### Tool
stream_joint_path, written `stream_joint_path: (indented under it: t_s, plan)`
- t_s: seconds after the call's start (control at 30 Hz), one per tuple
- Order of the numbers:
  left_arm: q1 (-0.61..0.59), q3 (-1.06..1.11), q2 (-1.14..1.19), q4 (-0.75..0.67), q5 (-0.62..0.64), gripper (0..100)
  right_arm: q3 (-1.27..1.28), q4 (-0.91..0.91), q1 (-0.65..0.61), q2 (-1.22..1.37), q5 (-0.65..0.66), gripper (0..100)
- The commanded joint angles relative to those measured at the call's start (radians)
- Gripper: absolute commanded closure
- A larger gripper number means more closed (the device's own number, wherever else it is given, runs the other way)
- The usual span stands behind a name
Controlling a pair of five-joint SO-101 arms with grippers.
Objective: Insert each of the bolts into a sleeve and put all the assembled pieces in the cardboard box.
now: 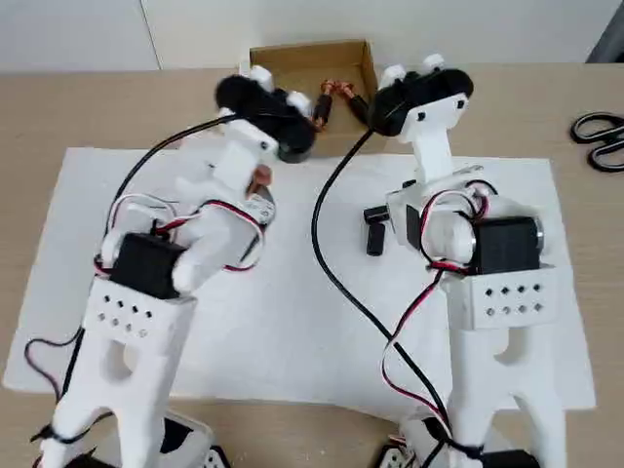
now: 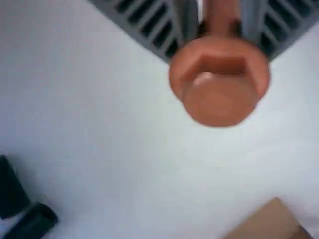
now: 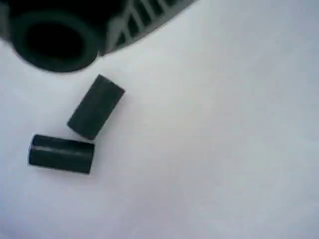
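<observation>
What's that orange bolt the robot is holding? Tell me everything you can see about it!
The orange plastic-looking bolt has a six-sided head sitting on a round flange, with a smooth shank behind it. The left gripper has its grey ribbed jaws shut on the shank, so the head points toward the wrist camera. It seems lifted off the white sheet, and only the jaws touch it.

table (image 1: 58, 107): wood | white sheet (image 1: 292, 322) over middle | cardboard box (image 1: 312, 47) at far side | scissors (image 1: 600, 139) on bare wood
</observation>
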Motion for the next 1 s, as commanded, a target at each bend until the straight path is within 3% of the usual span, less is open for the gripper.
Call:
stream_joint_path:
  t_s: [0.0, 0.17, 0.27, 0.43, 0.57, 0.7, 0.97]
  plan:
    - [-0.071, 0.068, -0.091, -0.129, 0.015, 99, 0.028, -0.022, 0.004, -0.062, 0.0, 99.5]
    - [-0.121, 0.165, -0.169, -0.16, 0.152, 99, 0.041, -0.027, 0.002, -0.111, -0.012, 99.5]
    - [-0.13, 0.22, -0.203, -0.158, 0.233, 99, 0.043, -0.027, 0.002, -0.156, -0.1, 99.5]
    - [-0.13, 0.297, -0.282, -0.161, 0.253, 99, 0.089, -0.027, 0.002, -0.228, -0.318, 99.5]
    - [-0.13, 0.349, -0.367, -0.19, 0.253, 99, 0.209, -0.076, -0.081, -0.274, -0.295, 99.5]
    - [-0.135, 0.433, -0.423, -0.304, 0.253, 99, 0.373, -0.199, -0.131, -0.346, -0.241, 99.5]
    - [-0.132, 0.575, -0.45, -0.416, 0.265, 99, 0.815, -0.727, -0.131, -0.498, -0.17, 99.5]
